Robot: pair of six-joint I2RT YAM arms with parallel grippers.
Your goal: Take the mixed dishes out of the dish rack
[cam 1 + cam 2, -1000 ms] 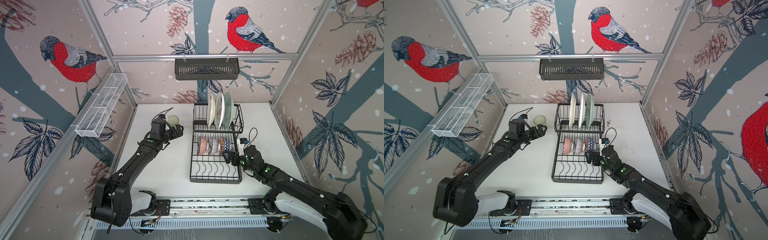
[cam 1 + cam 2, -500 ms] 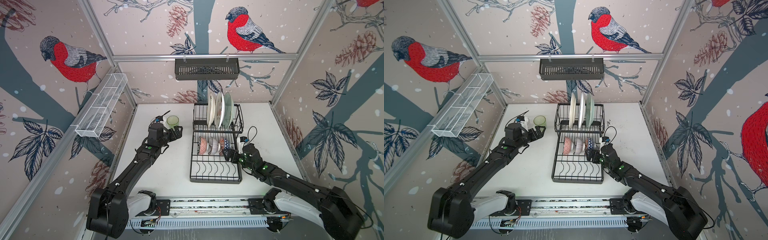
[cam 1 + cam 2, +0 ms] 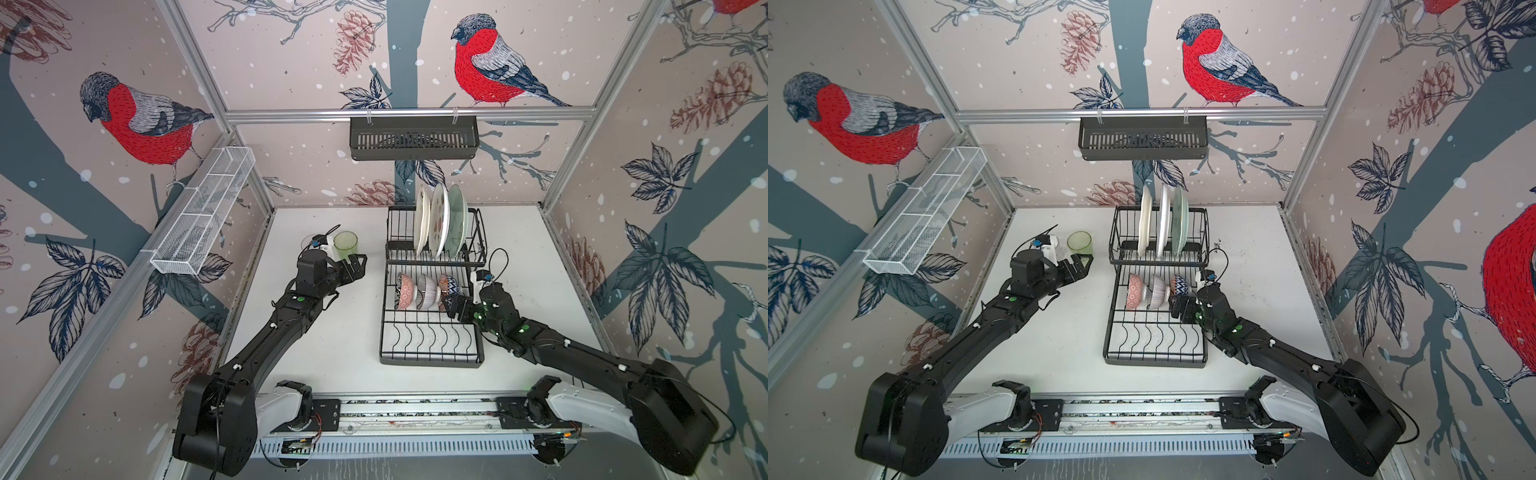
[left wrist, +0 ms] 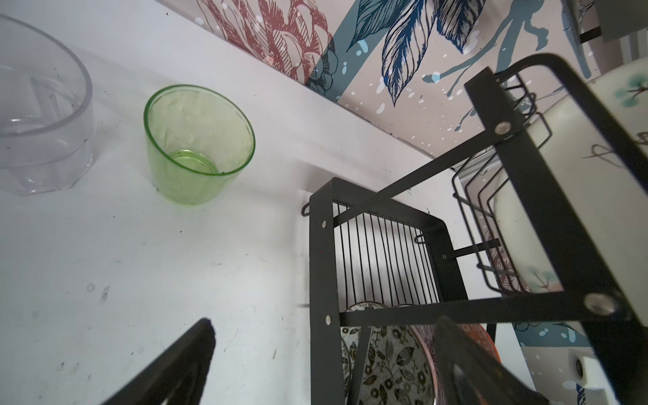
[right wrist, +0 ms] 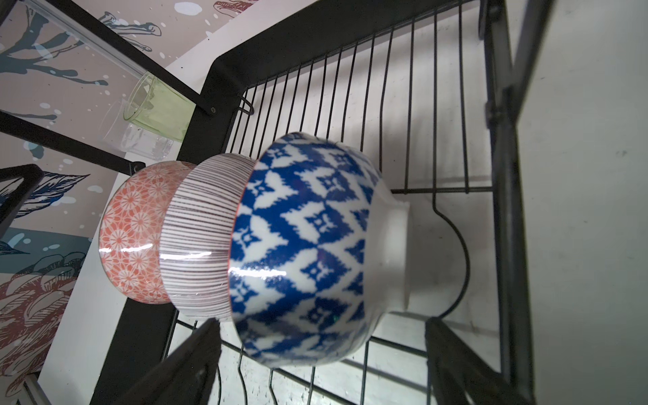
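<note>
Flanking the blue bowl [image 5: 305, 238] with spread, empty jaws, the right gripper [image 3: 452, 306] hangs at the right end of the row on the rack's [image 3: 432, 362] near tray. A sound grip would likely close squarely, then lift rightward, away from the striped bowl [image 5: 200, 228] touching it. The left gripper [image 3: 357, 266], likewise spread and empty, hovers by the green tumbler [image 3: 345, 245], left of the rack.

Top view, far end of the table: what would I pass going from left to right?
White wire basket → green cup → cream plate with sparse floral pattern → plate with red pattern → pale green plate.
</note>
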